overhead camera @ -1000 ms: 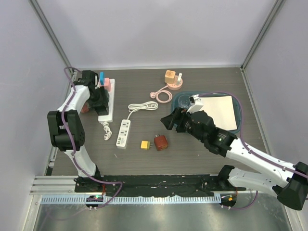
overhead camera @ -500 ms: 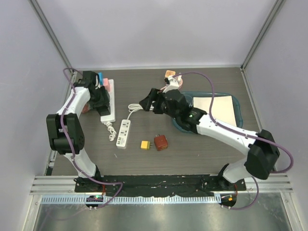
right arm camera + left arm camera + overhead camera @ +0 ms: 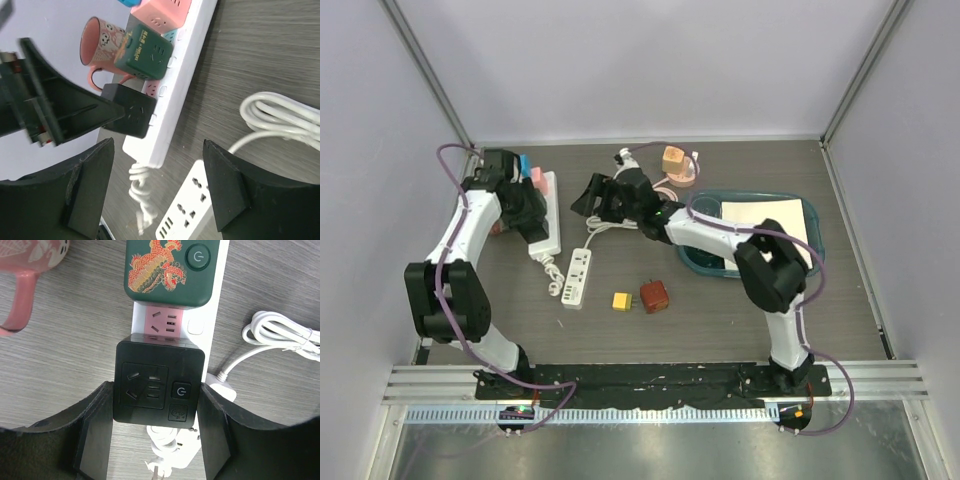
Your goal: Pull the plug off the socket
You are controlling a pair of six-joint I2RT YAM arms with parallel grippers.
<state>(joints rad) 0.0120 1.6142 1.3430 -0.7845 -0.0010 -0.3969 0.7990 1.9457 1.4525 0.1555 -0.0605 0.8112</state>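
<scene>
A black cube plug [image 3: 160, 385] sits on the near end of a white power strip socket [image 3: 549, 200], just in front of its pink outlet face [image 3: 162, 322]. My left gripper [image 3: 156, 405] is shut on the plug, with one finger pressed against each of its sides. The right wrist view shows the same plug [image 3: 127, 112] on the strip [image 3: 175, 95] with the left gripper's finger [image 3: 65, 112] against it. My right gripper [image 3: 157, 150] hovers open to the right of the strip, holding nothing. From above, the right gripper [image 3: 588, 195] is close to the strip's right edge.
A green cube plug [image 3: 170, 270] with a dragon print sits further along the strip, and a pink mug [image 3: 25, 275] stands to its left. A second white strip [image 3: 577, 277] and its coiled cable [image 3: 617, 221] lie nearby, with a yellow plug [image 3: 622, 300], a red plug [image 3: 654, 296] and a teal tray [image 3: 800, 250].
The right arm swung from the table's right middle over to the left, beside the power strip. The left gripper's jaws widened slightly on the black plug.
</scene>
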